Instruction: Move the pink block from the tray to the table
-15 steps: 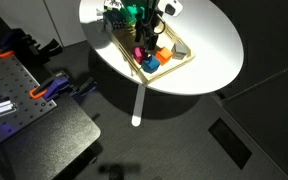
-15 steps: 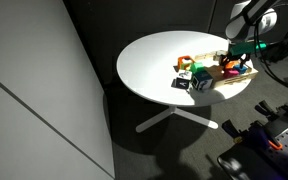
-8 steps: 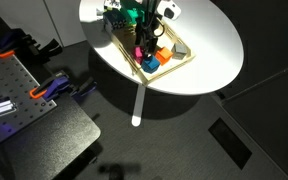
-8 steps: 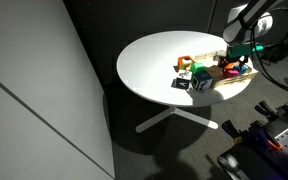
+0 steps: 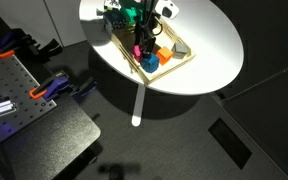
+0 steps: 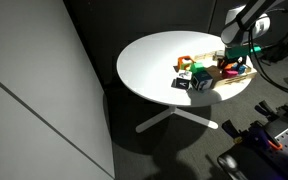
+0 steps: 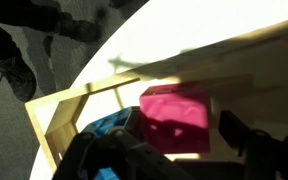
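The pink block [image 7: 174,118] lies in the light wooden tray [image 7: 62,106], against a blue block [image 7: 109,125]. My gripper [image 7: 170,140] is low over it with one dark finger on each side; a thin gap shows between the right finger and the block, so the jaws are open. In both exterior views the gripper [image 5: 140,46] [image 6: 234,62] reaches down into the tray [image 5: 181,56] [image 6: 236,84] on the round white table [image 5: 212,40] [image 6: 154,58]. The pink block [image 5: 138,52] shows just under the fingers.
An orange block [image 5: 164,55] and a blue block [image 5: 151,62] lie in the tray beside the gripper. Green and dark toys [image 5: 119,15] [image 6: 191,76] stand on the table next to the tray. The tray sits close to the table's edge.
My gripper has sunk slightly lower over the pink block. The blue block has shifted slightly; the tray has not moved.
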`<state>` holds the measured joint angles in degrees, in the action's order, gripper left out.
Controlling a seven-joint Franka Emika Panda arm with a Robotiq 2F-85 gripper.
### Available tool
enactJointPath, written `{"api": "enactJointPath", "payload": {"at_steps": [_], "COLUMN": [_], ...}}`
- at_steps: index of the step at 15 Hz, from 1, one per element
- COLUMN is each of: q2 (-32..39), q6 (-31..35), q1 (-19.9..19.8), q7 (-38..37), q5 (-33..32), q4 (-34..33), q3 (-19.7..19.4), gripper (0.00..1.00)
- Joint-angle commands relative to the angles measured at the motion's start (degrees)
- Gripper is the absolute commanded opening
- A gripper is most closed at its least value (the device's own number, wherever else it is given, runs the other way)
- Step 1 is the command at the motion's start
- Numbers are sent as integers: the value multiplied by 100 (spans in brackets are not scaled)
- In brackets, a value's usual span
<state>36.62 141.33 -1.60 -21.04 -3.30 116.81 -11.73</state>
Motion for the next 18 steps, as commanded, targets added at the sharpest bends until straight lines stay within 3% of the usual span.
{"api": "enactJointPath", "payload": {"at_steps": [1,3,5,18], "q2": [127,114,66,-823], "q6": [-39,-46,-55,-356], "q1": [100,103,101,149], "q7": [-153,-140,-130,-163], "q5": [21,24,34,70], "q4": [-155,-156,-131,99], "q3": [-72,-70,-64,49], "gripper": [49,36,33,27]}}
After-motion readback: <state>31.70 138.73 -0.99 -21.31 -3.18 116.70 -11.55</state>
